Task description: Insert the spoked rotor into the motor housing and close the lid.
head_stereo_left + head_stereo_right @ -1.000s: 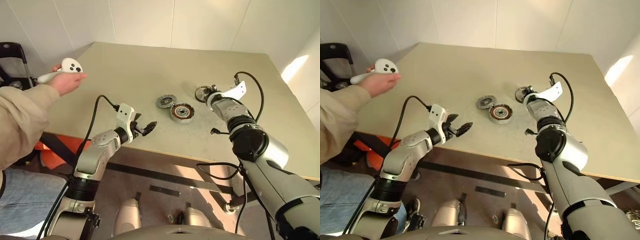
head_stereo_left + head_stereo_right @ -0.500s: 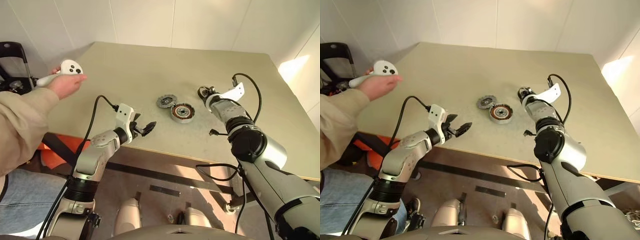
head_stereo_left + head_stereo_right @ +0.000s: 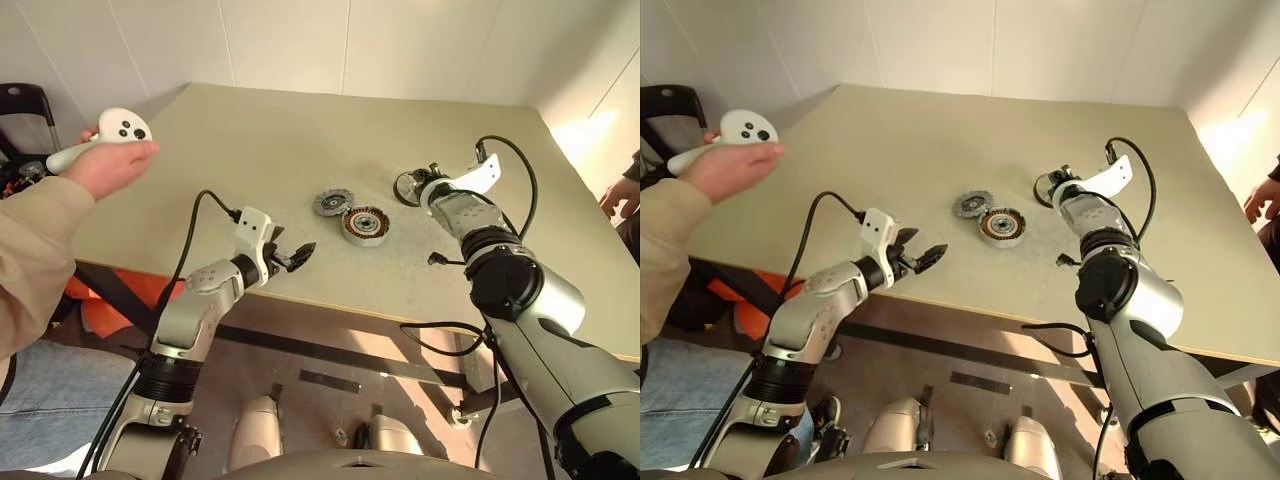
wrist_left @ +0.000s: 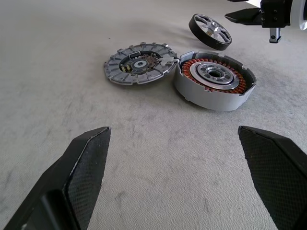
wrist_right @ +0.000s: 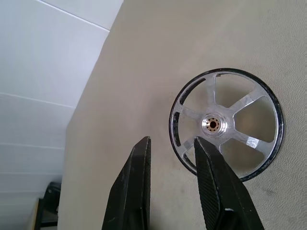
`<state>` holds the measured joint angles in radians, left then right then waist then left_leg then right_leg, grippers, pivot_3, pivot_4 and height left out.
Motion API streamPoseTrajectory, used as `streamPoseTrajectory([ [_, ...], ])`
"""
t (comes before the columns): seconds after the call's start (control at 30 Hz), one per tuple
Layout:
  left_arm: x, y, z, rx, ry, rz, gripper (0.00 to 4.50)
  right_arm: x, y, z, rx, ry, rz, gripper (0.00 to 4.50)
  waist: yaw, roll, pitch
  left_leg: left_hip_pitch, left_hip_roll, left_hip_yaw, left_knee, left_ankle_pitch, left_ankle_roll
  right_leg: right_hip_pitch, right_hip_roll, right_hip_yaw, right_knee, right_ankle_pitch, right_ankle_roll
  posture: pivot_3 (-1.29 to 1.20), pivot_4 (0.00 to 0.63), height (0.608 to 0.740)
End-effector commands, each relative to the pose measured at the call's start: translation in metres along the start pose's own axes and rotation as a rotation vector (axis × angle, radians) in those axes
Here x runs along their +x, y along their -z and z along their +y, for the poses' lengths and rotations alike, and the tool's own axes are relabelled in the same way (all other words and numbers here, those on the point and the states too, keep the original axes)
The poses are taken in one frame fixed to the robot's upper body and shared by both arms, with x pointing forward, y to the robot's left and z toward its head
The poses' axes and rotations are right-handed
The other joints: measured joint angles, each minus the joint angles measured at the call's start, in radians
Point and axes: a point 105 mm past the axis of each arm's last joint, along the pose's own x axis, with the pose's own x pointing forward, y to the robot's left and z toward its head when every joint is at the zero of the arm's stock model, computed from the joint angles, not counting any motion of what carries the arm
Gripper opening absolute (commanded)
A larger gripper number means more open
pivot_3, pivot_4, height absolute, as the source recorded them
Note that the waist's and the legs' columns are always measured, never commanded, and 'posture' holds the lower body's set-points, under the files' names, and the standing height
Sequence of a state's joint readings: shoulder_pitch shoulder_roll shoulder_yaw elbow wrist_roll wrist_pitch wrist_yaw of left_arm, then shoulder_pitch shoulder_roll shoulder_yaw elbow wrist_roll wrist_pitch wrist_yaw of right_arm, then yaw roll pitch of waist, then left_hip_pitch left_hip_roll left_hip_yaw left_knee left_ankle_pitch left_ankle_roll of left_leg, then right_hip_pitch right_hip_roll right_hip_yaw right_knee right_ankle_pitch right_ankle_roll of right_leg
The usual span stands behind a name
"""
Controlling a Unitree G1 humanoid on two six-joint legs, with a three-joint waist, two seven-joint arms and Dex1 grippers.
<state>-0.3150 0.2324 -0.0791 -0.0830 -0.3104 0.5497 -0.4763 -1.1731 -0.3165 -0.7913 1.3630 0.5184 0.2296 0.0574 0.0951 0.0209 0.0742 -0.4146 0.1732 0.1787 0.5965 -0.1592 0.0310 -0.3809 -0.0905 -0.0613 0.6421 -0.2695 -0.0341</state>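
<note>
White panelled walls back a beige bench (image 3: 250,130) where the three parts lie close together near the middle. At the centre stands the motor housing (image 4: 214,79), copper windings facing up, and the lid (image 4: 139,63) lies flat on the robot's left of it, its notched edge touching the housing's wall. Beyond the housing, the spoked rotor (image 5: 225,124) is tilted up off the bench (one edge raised). The right gripper (image 5: 171,148) has its fingers (image 5: 135,177) partly closed just clear of the rotor's dark rim, one finger passing in front of the spokes. The left gripper (image 4: 175,158) hovers over the bench's near edge, fingers spread fully apart and holding nothing, pointed toward the housing. At the left, a person's hand (image 3: 112,165) holds a white controller (image 3: 98,140).
</note>
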Motion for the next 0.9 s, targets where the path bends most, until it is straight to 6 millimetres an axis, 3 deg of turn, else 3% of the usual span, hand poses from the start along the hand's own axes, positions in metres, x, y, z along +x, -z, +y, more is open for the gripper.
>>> streamPoseTrajectory([
  [0.03,0.002,-0.014,-0.002,0.034,0.010,-0.046,4.50,-0.002,-0.020,0.007,-0.021,-0.001,-0.052,1.57,0.000,0.000,0.000,0.000,0.000,0.000,0.000,0.000,0.000,0.000,0.000,0.000,0.000,0.000,0.000,0.00,0.000,0.740],
  [0.33,0.000,-0.014,0.002,0.043,-0.002,-0.046,4.50,-0.003,-0.013,-0.019,-0.121,0.071,-0.042,1.57,0.000,0.000,0.000,0.000,0.000,0.000,0.000,0.000,0.000,0.000,0.000,0.000,0.000,0.000,0.000,0.00,0.000,0.740],
  [0.9,-0.002,-0.013,0.004,0.047,-0.016,-0.044,4.50,-0.002,-0.003,-0.017,-0.178,0.051,-0.016,1.57,0.001,0.000,0.000,-0.001,0.000,0.000,0.001,0.000,0.000,0.000,0.000,0.000,0.001,0.000,0.000,0.00,0.000,0.740],
])
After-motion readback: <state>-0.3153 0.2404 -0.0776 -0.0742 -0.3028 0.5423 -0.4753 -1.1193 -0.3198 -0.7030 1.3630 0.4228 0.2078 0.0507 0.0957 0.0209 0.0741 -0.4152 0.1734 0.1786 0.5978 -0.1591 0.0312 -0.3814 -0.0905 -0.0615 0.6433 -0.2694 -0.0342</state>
